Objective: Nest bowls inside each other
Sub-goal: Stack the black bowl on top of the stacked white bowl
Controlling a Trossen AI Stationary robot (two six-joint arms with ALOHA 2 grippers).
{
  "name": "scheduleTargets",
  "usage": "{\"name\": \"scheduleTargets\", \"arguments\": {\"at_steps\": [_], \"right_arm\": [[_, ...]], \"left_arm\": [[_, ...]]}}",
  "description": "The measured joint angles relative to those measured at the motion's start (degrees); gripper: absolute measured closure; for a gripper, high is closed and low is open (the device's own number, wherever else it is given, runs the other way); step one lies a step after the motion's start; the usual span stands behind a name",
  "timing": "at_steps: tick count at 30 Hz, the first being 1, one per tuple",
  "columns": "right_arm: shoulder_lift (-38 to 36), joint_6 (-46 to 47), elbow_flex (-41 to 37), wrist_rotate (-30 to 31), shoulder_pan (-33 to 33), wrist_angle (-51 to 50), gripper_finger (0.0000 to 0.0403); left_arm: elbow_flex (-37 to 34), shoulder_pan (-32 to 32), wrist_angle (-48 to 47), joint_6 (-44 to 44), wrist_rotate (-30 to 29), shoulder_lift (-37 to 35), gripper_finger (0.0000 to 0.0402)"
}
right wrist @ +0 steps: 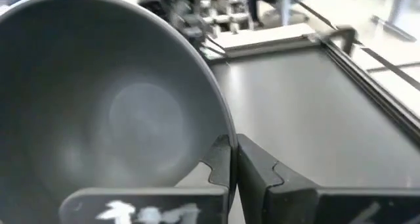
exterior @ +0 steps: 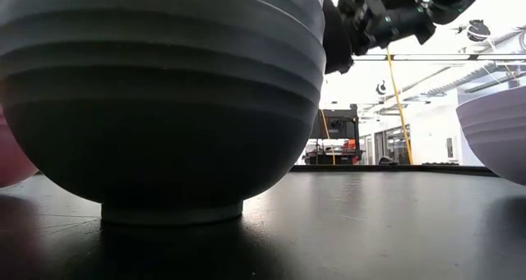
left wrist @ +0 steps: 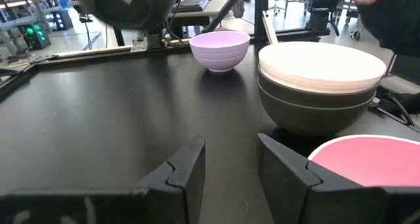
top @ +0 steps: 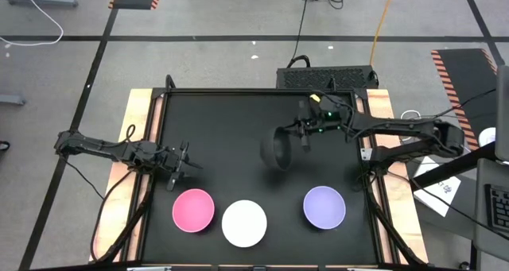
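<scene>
My right gripper is over the table's middle, shut on a black bowl that also shows in the right wrist view. A pink bowl, a white bowl and a lavender bowl stand on their bases in a row along the near edge. The white bowl sits nested in a black bowl; whether a second black bowl lies under it I cannot tell. My left gripper is open and hovers low at the table's left, just behind the pink bowl. My right gripper pinches the black bowl's rim, one finger inside the bowl and the other outside. The fingers come level from the table's right side. The bowl is lifted clear and tipped on its side, its hollow facing the gripper.
The black table top has a raised frame with wooden borders outside it. Free room lies across the far and middle parts. A dark box sits behind the far edge. A person's dark sleeve shows beyond the table.
</scene>
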Motion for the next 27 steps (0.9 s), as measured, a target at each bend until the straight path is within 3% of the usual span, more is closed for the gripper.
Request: {"name": "scheduleTargets", "arguments": {"at_steps": [14,27], "right_arm": [[-2.99,7.81,-17.15,2.13,-0.02,18.74,0.0400],[-2.98,9.90,-25.66,5.19,4.55,31.94,0.0399]], "left_arm": [[0.00,0.00,-0.03,0.62,-0.14,0.00,0.0266],[0.00,0.00,-0.03,0.47,-0.14,0.00,0.0266]]}}
